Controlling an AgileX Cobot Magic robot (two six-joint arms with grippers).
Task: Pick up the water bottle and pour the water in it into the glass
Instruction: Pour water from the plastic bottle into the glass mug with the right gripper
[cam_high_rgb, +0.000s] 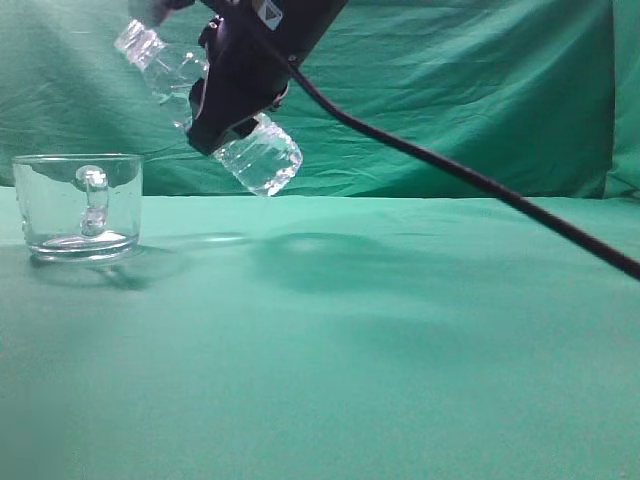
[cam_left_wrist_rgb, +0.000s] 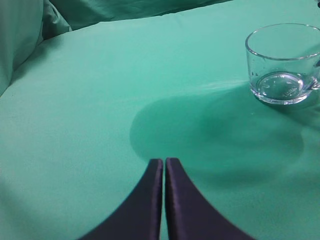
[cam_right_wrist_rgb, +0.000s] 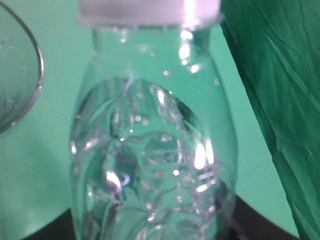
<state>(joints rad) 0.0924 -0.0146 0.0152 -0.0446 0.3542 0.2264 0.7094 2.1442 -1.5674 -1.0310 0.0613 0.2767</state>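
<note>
My right gripper (cam_high_rgb: 235, 95) is shut on the water bottle (cam_high_rgb: 262, 158) and holds it tilted in the air, neck up to the left, base down to the right. The neck (cam_high_rgb: 140, 42) is high above the right rim of the glass (cam_high_rgb: 60, 205). The glass stands upright on the green cloth at the left, handle facing the camera. In the right wrist view the bottle (cam_right_wrist_rgb: 150, 150) fills the frame with clear water in its body, and the glass rim (cam_right_wrist_rgb: 30, 95) shows at the left. No stream of water shows. My left gripper (cam_left_wrist_rgb: 164, 161) is shut and empty, well above the cloth, with the glass (cam_left_wrist_rgb: 260, 75) ahead to its right.
Green cloth (cam_high_rgb: 380, 340) covers the table and hangs as a backdrop (cam_high_rgb: 470, 90). The right arm's black cable (cam_high_rgb: 480, 180) runs down to the right. A cloth fold (cam_left_wrist_rgb: 30, 30) rises at the left of the left wrist view.
</note>
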